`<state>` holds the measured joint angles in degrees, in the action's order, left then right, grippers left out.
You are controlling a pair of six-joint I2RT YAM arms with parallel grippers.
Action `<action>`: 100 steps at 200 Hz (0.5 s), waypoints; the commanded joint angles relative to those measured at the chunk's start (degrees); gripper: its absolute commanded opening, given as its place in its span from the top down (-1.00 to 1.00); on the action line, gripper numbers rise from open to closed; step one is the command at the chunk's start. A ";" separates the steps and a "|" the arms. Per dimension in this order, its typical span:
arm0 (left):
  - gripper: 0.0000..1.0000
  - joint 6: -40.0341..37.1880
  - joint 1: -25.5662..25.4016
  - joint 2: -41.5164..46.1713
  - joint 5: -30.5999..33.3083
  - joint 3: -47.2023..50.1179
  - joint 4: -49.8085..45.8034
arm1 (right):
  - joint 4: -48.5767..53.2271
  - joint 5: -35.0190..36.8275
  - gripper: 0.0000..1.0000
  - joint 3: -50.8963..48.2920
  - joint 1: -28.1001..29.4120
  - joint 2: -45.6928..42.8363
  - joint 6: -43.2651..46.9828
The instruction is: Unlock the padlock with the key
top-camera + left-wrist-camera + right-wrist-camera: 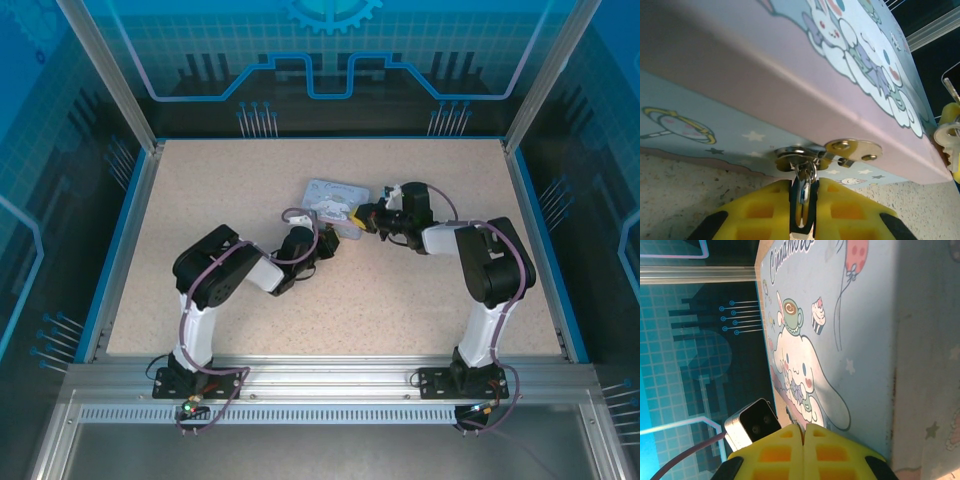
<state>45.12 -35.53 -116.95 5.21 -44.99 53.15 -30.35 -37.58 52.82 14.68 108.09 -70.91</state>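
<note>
L jaws pinch padlock (pixel 804 192); R jaws shut, prob. on key (pixel 947 137); tin (pixel 840 315) reads "Cinnamoro".

The top external camera looks steeply down from above and behind the arm bases, far enough back to take in the whole worktop (pixel 200 200), with the worktop's far edge uppermost. The left wrist camera sits low and very close, looking along the left gripper (pixel 803 186) at the padlock (pixel 805 172) on the front wall of the tin (pixel 765 65). The right wrist camera, rolled sideways and just as close, looks past the right gripper (pixel 803 432) across the tin's pictured lid. All three views share the tin.
</note>
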 commanded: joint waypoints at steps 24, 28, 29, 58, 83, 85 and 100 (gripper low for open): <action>1.00 7.81 1.66 4.38 -10.38 -0.65 -15.12 | 11.57 0.42 1.00 -1.24 -1.71 -10.20 5.84; 1.00 8.82 1.88 4.69 -11.36 -0.72 -15.17 | 11.62 0.05 1.00 -1.97 -1.75 -11.62 6.25; 1.00 9.09 1.96 4.79 -11.58 -0.76 -15.22 | 11.63 -0.08 1.00 -2.04 -1.76 -11.91 6.32; 1.00 16.48 4.10 6.60 -17.12 0.61 -11.97 | 9.23 -2.26 1.00 -11.31 -1.94 -20.19 5.82; 1.00 22.60 5.97 7.32 -21.13 1.77 -7.37 | 3.30 -3.46 1.00 -18.76 -1.23 -24.17 3.04; 1.00 23.00 6.12 7.36 -21.36 1.86 -7.18 | 3.11 -3.40 1.00 -19.28 -1.14 -24.40 2.99; 1.00 26.24 6.69 7.77 -22.54 2.81 -4.02 | 1.14 -2.57 1.00 -21.82 -0.05 -25.38 1.78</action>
<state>62.52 -30.11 -110.91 -11.68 -44.31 45.17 -25.80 -39.53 35.24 13.23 83.85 -67.09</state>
